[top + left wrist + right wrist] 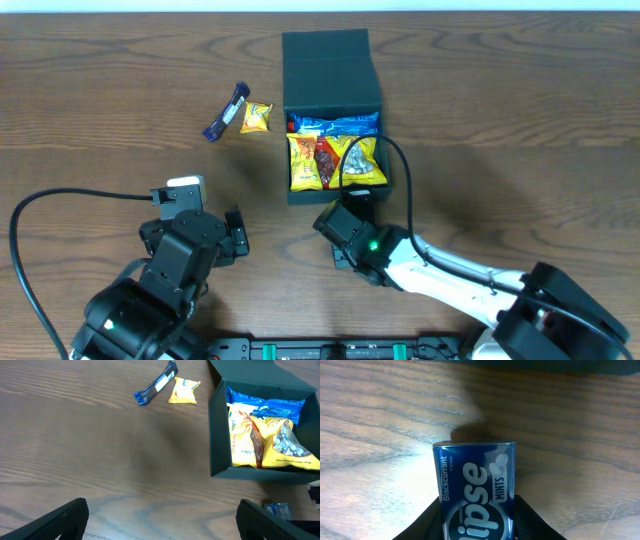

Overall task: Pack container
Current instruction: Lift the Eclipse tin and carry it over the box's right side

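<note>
Brown wood-grain counter (500,100), seen from overhead and from both wrists.

Left tool (162,525): positioned toward the near edge, left of centre. Jaws stand wide apart with nothing between them but bare counter. One dark finger (60,520) shows at each lower corner of the left wrist view.

Bar (226,112): blue wrapper, lying flat at a slant toward the far edge, left of centre.

Packet (256,117): small, yellow, lying flat just right of the bar's far end. Touching or narrowly apart: cannot tell.

Container (335,195): dark teal-green square box, at the middle of the counter toward the far edge, well apart from the left tool. Lid (330,60) is swung back toward the far edge, so the box stands open. Contents fill the opening:
- blue bag (345,125) against the far wall;
- yellow bags (305,165) side by side in front of it, a strip of red showing between them.

Right tool (479,510): just in front of the container's near wall, at its right half. Its fingers (427,520) are closed against the two sides of a mint tin (476,475). The tin is blue, label up, and points toward the container. Whether the tin rests on the counter or is raised off it cannot be told.

Cable (405,180): black, arching from the right arm past the container's near right corner.
</note>
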Robot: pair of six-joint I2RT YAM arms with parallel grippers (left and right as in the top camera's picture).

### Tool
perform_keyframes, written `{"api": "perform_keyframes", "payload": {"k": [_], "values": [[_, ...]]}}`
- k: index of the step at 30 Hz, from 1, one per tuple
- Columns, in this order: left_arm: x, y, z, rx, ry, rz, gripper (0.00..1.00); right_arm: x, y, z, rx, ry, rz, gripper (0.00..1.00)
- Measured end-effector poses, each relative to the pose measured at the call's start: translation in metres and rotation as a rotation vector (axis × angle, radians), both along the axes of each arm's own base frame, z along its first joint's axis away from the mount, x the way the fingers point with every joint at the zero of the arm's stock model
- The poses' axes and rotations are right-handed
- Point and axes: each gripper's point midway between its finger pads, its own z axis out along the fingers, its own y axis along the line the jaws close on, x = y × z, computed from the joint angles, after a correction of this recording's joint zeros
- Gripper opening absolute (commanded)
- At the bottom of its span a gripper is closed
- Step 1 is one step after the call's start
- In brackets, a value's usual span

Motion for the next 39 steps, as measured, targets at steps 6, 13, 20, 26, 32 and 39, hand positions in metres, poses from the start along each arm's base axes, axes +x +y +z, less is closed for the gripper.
{"api": "perform_keyframes", "payload": {"k": [6,13,20,26,32,39], "values": [[0.000,0.000,0.000,0.000,0.000,0.000,0.95,0.001,0.002,0.016,0.031,-0.029,0.010,0.27],[0.000,0.000,0.000,0.000,0.000,0.000,0.95,0.004,0.005,0.034,0.074,-0.068,0.021,0.27],[0.000,0.000,0.000,0.000,0.000,0.000,0.95,0.006,0.007,0.045,0.099,-0.096,0.028,0.25],[0.000,0.000,0.000,0.000,0.000,0.000,0.95,0.007,0.008,0.050,0.112,-0.107,0.030,0.24],[0.000,0.000,0.000,0.000,0.000,0.000,0.95,0.008,0.010,0.063,0.146,-0.135,0.030,0.24],[0.000,0.000,0.000,0.000,0.000,0.000,0.95,0.010,0.010,0.078,0.143,-0.132,0.025,0.24]]}}
